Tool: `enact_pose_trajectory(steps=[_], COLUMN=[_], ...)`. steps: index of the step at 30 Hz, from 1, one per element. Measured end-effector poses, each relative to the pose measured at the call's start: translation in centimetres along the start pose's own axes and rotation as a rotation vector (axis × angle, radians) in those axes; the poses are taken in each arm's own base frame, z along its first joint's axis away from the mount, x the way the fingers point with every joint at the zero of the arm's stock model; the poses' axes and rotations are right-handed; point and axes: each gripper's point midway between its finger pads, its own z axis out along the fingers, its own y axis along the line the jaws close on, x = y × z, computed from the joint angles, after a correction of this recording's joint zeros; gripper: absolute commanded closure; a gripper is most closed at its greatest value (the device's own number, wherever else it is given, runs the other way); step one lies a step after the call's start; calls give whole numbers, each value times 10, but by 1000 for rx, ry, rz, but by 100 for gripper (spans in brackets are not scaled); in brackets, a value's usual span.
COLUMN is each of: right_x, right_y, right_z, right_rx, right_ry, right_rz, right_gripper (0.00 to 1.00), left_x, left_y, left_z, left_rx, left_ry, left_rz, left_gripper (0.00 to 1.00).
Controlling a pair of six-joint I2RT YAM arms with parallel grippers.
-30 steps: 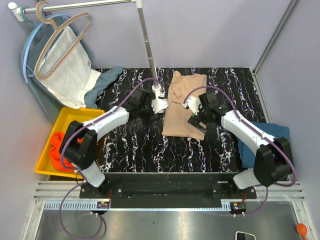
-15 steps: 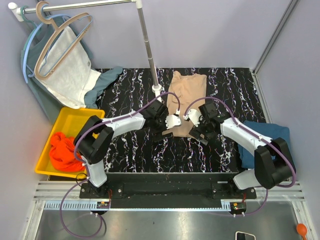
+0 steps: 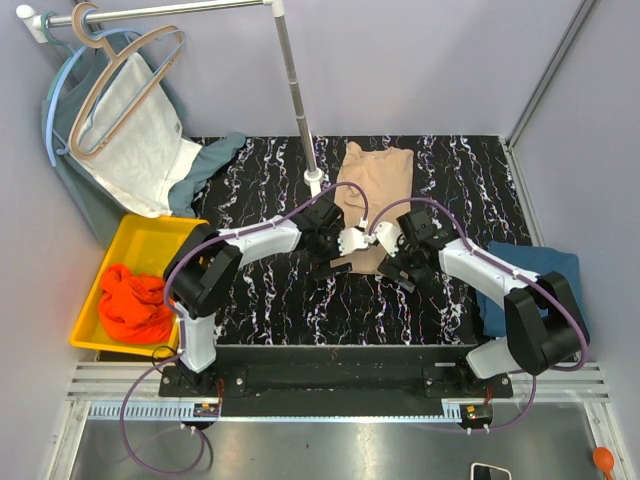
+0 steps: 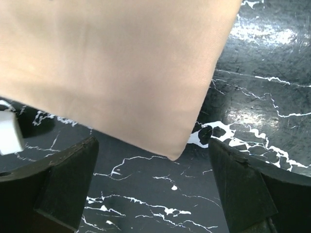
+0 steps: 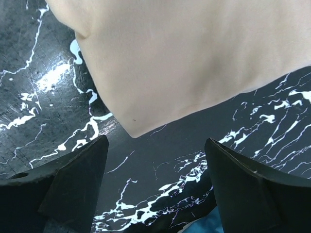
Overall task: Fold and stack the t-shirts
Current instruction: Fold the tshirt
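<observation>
I have brought the left gripper [image 3: 338, 261] away from the foot of the pole [image 3: 298, 100], down to the near left corner of the beige t-shirt [image 3: 378, 172]. The right gripper [image 3: 397, 268] has shifted slightly towards the near right corner. The left arm no more covers the orange-red t-shirt [image 3: 135, 305].

The beige-tan t-shirt [image 3: 370, 185] is lying flat, its near corners just ahead of the left gripper [image 4: 155, 182] and right gripper [image 5: 160, 182]. The teal-blue t-shirt [image 3: 555, 262] is lying well right of them, the orange-red t-shirt [image 3: 130, 305] well left.
</observation>
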Motion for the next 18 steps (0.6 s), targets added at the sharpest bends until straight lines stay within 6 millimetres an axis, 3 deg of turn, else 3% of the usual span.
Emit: enact_pose_trajectory(steps=[5, 13, 18], right_x=[5, 10, 27], right_y=[3, 5, 15], right_z=[4, 1, -7], right_rx=[-2, 12, 23], right_ry=[3, -19, -34], right_rz=[-2, -18, -66], right_gripper=[13, 15, 15], left_x=[1, -3, -7], left_y=[0, 0, -1], left_z=[5, 9, 11], left_rx=[16, 37, 44], left_ry=[11, 0, -11], left_rz=[7, 9, 12], left_gripper=[15, 18, 22])
